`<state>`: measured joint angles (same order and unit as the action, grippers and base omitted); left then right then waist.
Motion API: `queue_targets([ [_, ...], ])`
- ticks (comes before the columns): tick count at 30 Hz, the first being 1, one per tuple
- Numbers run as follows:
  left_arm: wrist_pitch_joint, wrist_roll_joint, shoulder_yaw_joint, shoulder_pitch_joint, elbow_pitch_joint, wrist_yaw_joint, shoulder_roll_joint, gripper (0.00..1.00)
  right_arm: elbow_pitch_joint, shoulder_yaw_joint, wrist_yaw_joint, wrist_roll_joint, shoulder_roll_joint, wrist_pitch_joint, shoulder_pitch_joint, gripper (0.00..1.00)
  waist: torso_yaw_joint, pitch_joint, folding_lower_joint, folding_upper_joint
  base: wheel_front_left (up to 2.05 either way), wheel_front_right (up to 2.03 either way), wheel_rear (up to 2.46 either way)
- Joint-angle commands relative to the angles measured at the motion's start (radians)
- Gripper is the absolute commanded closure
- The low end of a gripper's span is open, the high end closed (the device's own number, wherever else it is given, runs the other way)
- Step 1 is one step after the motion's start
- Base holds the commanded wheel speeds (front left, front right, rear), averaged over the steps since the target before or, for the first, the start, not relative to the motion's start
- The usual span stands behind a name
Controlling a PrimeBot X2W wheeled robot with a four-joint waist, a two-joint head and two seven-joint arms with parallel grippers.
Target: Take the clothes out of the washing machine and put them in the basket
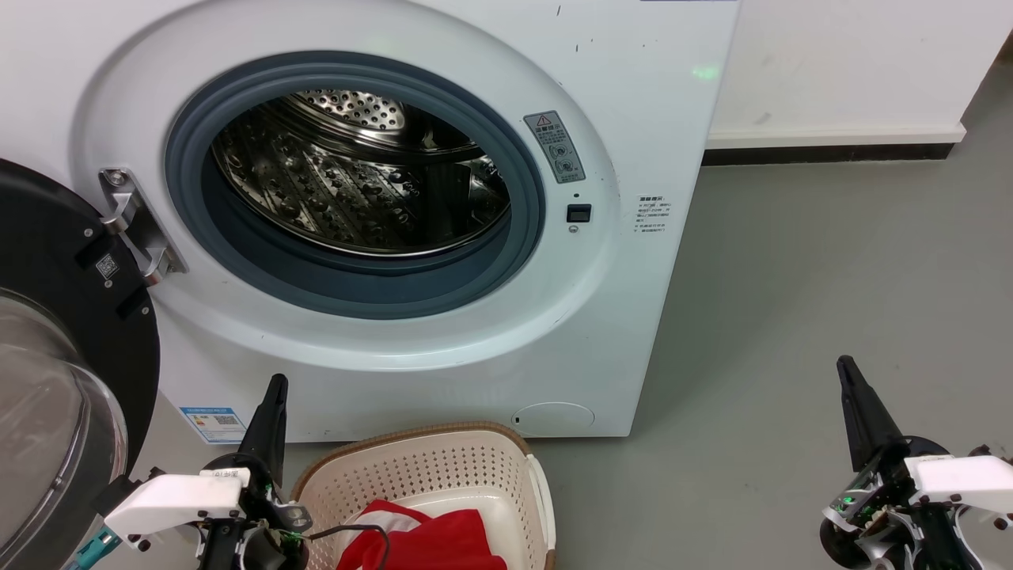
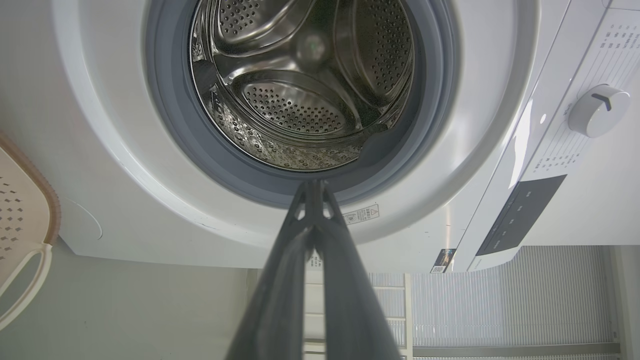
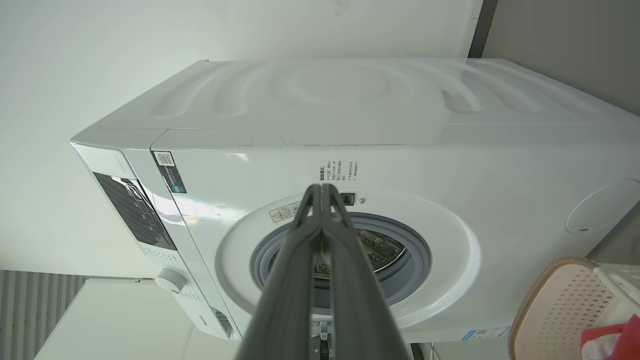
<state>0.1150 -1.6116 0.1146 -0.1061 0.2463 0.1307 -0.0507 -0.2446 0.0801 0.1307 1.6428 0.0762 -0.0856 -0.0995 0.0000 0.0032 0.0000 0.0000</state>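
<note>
Washing machine [image 1: 633, 119] is standing with its door [image 1: 47, 317] swung open to the robot's left. The drum [image 1: 356, 190] is showing bare perforated steel and paddles through the grey gasket [image 1: 372, 293]. The head view is cutting off the drum's lower front behind the gasket lip, so I can't judge that strip.

Clothes [image 1: 427, 538] are lying in the basket [image 1: 419, 467]: a red and white bundle heaped against the near side, running off the bottom edge of the head view. The basket is sitting on the floor [image 1: 831, 277] right in front of the machine, below the porthole.

Left gripper [image 1: 277, 388] is hovering just beside the basket's left rim, jaws pressed together and gripping nothing. Its fingers are pointing up at the machine front. The clothes are sitting to the right of and below its tips, apart from them. In the left wrist view the same gripper [image 2: 314, 186] is aiming at the lower gasket edge, with the basket rim [image 2: 20, 210] at the far left.

A thin black cable [image 1: 364, 529] is looping from the left wrist over the red cloth, probably touching it, hard to tell.

Right gripper [image 1: 845, 366] is hanging over bare floor, well apart from the basket and the clothes, jaws together and empty. In the right wrist view its tips [image 3: 320, 187] are lining up with the porthole's rim. The basket [image 3: 555, 305] and a scrap of the clothes [image 3: 612, 340] are showing at the lower right corner.
</note>
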Motion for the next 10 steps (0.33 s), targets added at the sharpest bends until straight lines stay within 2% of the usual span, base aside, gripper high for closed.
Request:
queue_targets([
  [1, 0.003, -0.001, 0.003, -0.007, 0.001, 0.003, 0.001, 1.00, -0.002, 0.002, 0.000, -0.005, -0.003, -0.003, -0.014, 1.00, 0.000, 0.000, 0.0000, 0.0000, 0.00, 0.00, 0.00],
  [10, 0.003, -0.001, 0.003, -0.007, 0.001, 0.003, 0.001, 1.00, -0.002, 0.005, 0.000, -0.007, -0.006, -0.006, -0.015, 1.00, 0.000, 0.000, 0.0000, 0.0000, 0.00, 0.00, 0.00],
])
